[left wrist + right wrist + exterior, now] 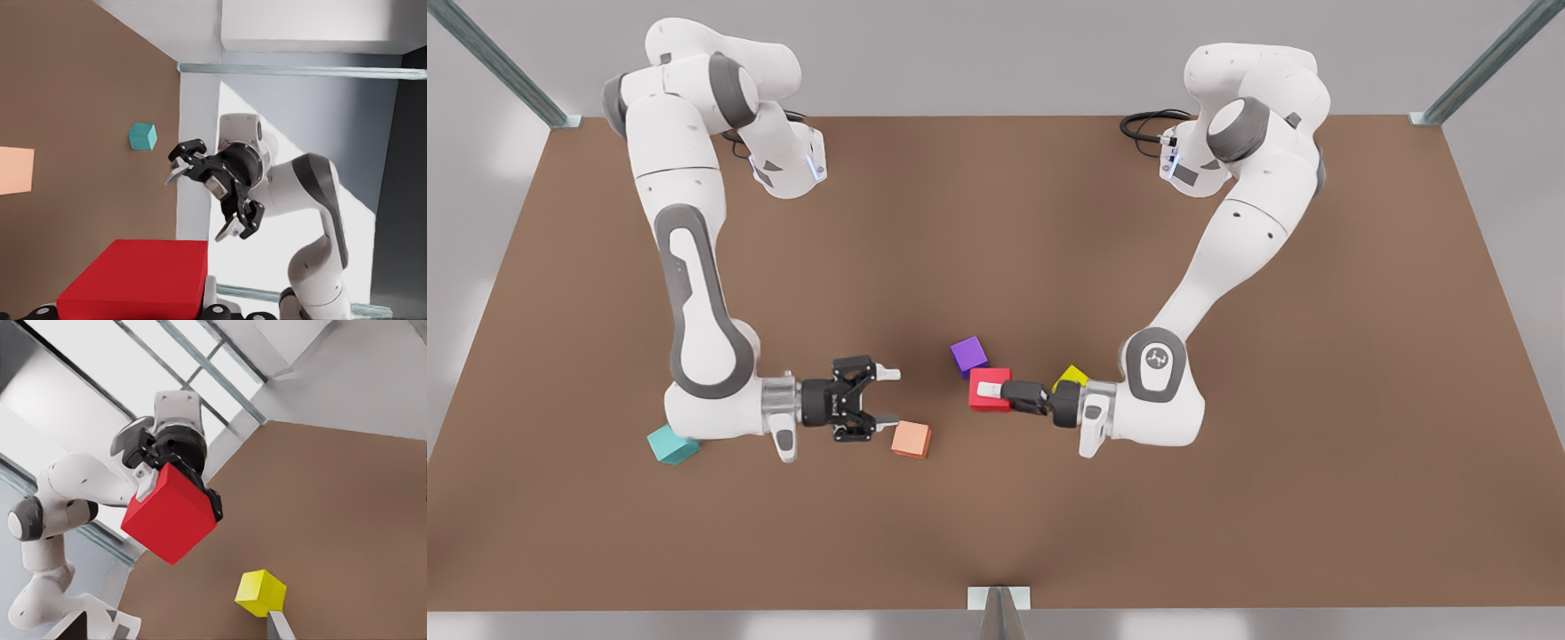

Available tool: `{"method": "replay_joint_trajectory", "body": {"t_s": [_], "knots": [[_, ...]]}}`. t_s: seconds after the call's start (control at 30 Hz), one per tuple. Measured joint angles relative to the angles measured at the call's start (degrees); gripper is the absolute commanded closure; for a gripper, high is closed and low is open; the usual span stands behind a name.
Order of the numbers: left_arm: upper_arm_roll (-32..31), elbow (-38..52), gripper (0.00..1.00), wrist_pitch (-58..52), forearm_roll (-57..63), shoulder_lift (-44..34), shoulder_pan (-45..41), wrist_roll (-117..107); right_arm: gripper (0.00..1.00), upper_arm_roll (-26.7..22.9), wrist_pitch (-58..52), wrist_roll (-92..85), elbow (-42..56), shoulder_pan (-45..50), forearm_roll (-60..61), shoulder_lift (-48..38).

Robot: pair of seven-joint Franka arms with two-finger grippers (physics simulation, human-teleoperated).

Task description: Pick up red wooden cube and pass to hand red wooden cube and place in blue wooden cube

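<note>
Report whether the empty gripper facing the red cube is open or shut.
Open. The right gripper has its fingers spread wide with nothing between them, opposite the red wooden cube clamped in the left gripper.

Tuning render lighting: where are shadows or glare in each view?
Front view: soft shadow darkens the table centre. Left wrist view: bright wall patch behind the open right pincer. Right wrist view: washed-out background behind the left pincer's red wooden cube.

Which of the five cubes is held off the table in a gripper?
The red cube, clamped in the left gripper. The purple, yellow, salmon and teal cubes are not held; the open right gripper faces it, empty.
</note>
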Motion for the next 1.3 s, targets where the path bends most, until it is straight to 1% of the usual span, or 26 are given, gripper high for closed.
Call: {"method": "replay_joint_trajectory", "body": {"t_s": [0.2, 0.23, 0.33, 0.43, 0.93, 1.3], "knots": [[0.03, -0.96, 0.33, 0.30, -3.21, 0.02, 0.06, 8.17, 0.00, 0.00, 4.44, -14.64, -0.58, 2.14, 7.34, 1.27], [0.03, -1.07, 0.31, 0.32, -3.64, 0.02, 0.07, 9.24, 0.00, 0.00, 4.86, -16.64, -0.65, 2.52, 8.34, 1.47], [0.00, -1.24, 0.34, 0.41, -4.47, 0.02, 0.07, 12.07, 0.00, 0.00, 5.76, -22.02, -0.73, 3.43, 11.05, 2.43], [0.04, -1.38, 0.34, 0.49, -5.09, 0.02, 0.09, 14.36, 0.00, 0.07, 6.30, -26.58, -0.75, 3.91, 12.85, 2.70], [0.26, -2.05, 0.34, 0.84, -6.10, 0.09, 0.09, 19.19, 0.00, 4.17, 6.60, -42.37, -1.98, 3.43, 14.72, 1.70], [0.26, -2.06, 0.34, 0.96, -6.22, 0.46, -0.08, 18.40, 0.00, 4.57, 6.77, -49.00, -1.98, 4.46, 16.43, 2.11]]}}
